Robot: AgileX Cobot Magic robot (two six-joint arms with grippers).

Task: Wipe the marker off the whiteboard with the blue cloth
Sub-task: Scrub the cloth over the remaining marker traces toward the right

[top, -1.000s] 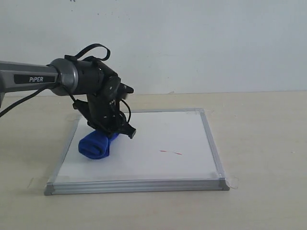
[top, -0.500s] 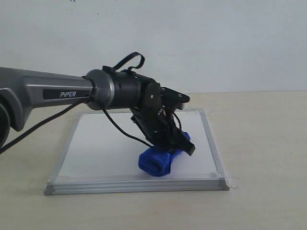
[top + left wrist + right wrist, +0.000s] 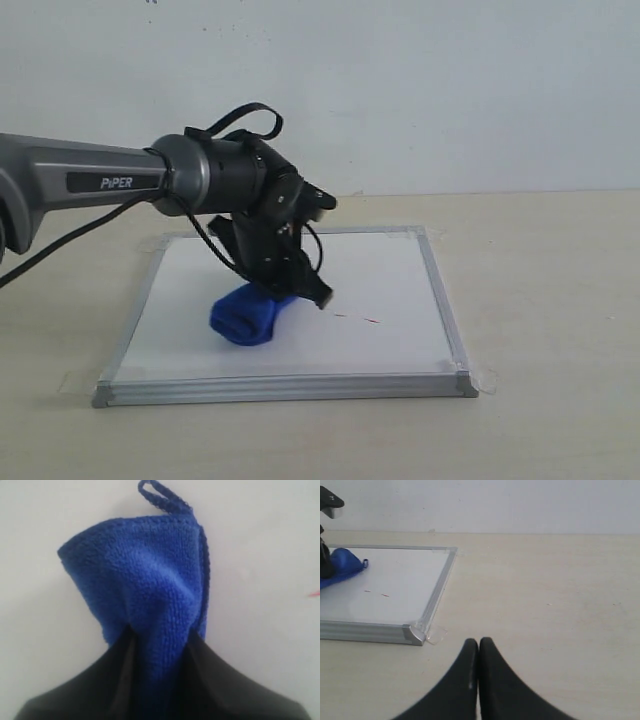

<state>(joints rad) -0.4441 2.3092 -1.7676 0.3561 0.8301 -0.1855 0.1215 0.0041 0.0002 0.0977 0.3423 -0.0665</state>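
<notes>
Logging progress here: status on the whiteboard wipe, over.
Left gripper shut on blue cloth, cloth on whiteboard. Right gripper shut, off the board. Faint red marker beside cloth, nothing between them.

Robot lab, white wall (image 3: pixel 450 90), beige tabletop (image 3: pixel 550 300)

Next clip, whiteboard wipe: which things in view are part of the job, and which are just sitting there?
In the job: whiteboard; red marker line on it; blue cloth, resting on the board; left hand, shut on the cloth.
Not in use: right hand, shut, over the table off the board; clear tape at the board's corner.
</notes>
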